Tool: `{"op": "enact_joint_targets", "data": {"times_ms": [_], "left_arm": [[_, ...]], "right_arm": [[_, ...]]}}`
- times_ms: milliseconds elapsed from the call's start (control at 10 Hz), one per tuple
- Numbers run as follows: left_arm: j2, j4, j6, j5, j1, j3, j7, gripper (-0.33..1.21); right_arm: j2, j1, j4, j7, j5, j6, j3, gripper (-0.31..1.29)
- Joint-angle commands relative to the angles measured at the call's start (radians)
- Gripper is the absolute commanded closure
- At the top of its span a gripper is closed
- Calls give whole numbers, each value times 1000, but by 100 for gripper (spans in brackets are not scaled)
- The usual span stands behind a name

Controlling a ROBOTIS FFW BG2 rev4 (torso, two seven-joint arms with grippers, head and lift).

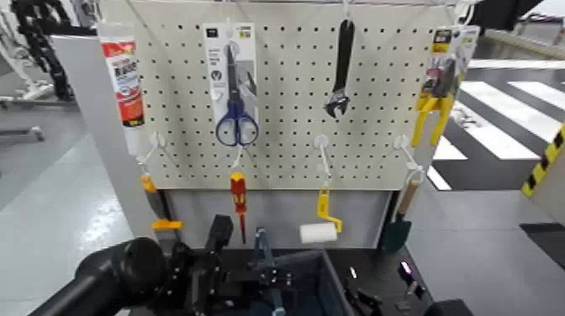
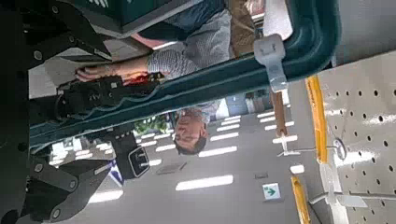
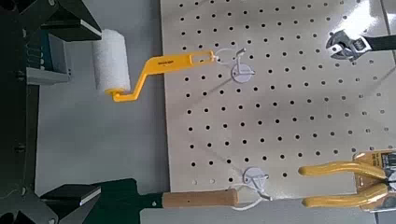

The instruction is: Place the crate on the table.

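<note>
Locate left gripper (image 2: 98,110) at the left side of the crate (image 1: 313,281), with fingers partly open. Locate right gripper (image 3: 93,112) to the right of the crate, spread wide and apart from it. Find the crate between both grippers, within the outline of the black table (image 1: 346,259); cannot confirm base contact. Beyond the crate, note pegboard (image 1: 286,101), red-and-yellow screwdriver (image 1: 239,195), white-sleeved paint roller (image 1: 318,233) and, farther right, wooden-handled hand trowel (image 1: 395,233).
</note>
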Motion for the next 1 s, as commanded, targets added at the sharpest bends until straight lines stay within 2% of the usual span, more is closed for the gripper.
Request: {"op": "enact_joint_targets", "data": {"times_ms": [100,400,500,700,800,1000], "left_arm": [[-14,-146,3,-30,109,154,120,45],[-40,-335,10,-34,269,338,321,41],[-44,-370,6,-34,305,373,342,33],[-52,-482,-16,-44,387,464,446,30],[-55,-545,-42,-82,424,498,486,30],[-52,-640,-163,-148,496,524,549,30]], "right_arm": [[0,0,-2,0,0,6,0,14],[0,2,-5,-1,-3,9,-3,14],[-2,2,-7,-1,-3,11,-3,14],[-3,2,-10,0,-3,14,-3,14],[-3,3,-10,0,-5,15,-3,14],[-5,2,-12,0,-6,17,-5,14]]}}
